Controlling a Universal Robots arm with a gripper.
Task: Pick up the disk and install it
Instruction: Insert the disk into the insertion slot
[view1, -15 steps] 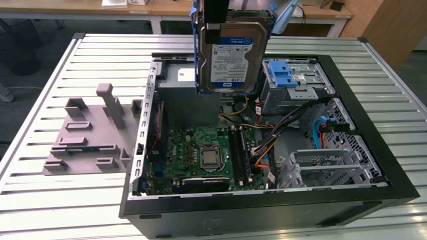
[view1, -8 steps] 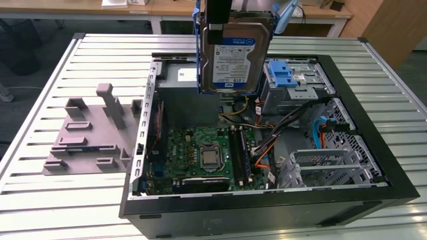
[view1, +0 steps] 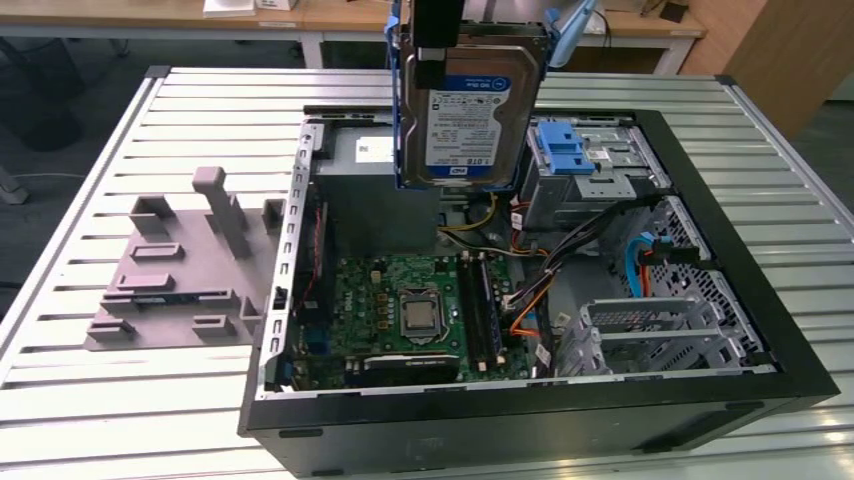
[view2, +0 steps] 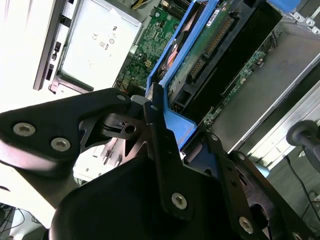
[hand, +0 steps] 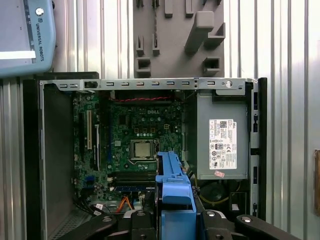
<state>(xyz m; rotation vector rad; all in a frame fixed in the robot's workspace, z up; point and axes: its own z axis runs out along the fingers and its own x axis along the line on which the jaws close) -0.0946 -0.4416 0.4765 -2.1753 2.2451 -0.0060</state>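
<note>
One disk (view1: 467, 110) is seen held upright over the open PC case (view1: 534, 412), its blue rail (hand: 172, 190) clamped betw. the fingers of the gripper (view2: 182, 132); disk hangs just below the gripper, above the motherboard (view1: 387, 300).

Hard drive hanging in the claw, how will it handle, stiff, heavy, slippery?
The hard drive looks like a rigid metal block, so probably stiff and heavy for its size. It hangs upright over the open computer case, held by the claw at its blue plastic rail, which may flex or slip slightly.
</note>
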